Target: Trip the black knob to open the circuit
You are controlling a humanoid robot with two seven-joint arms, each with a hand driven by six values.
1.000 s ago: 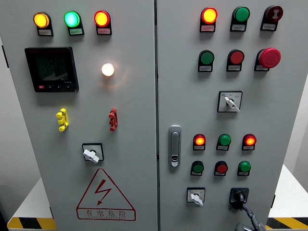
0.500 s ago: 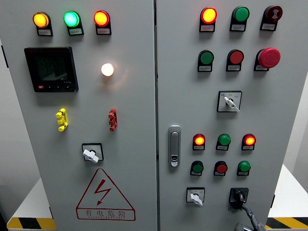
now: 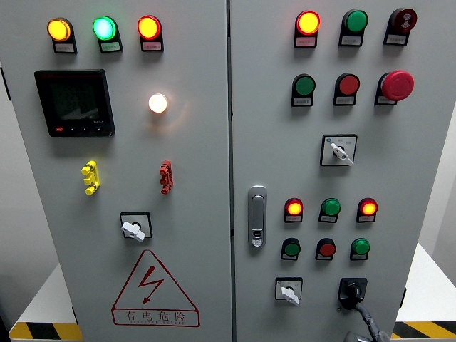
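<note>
Right hand [image 3: 369, 329] slightly lower; fingers [image 3: 362, 311] at black knob [image 3: 352, 289]

We see a grey cabinet [image 3: 192, 214] filling nearly the whole view, two doors meeting at a vertical seam. Pale wall [image 3: 21, 214] shows left of it, more wall [image 3: 445, 178] at right. Low down on both sides, a white ledge [image 3: 50, 299] edged with yellow-black hazard stripe [image 3: 39, 330]. Lighting even, indoor.
</note>
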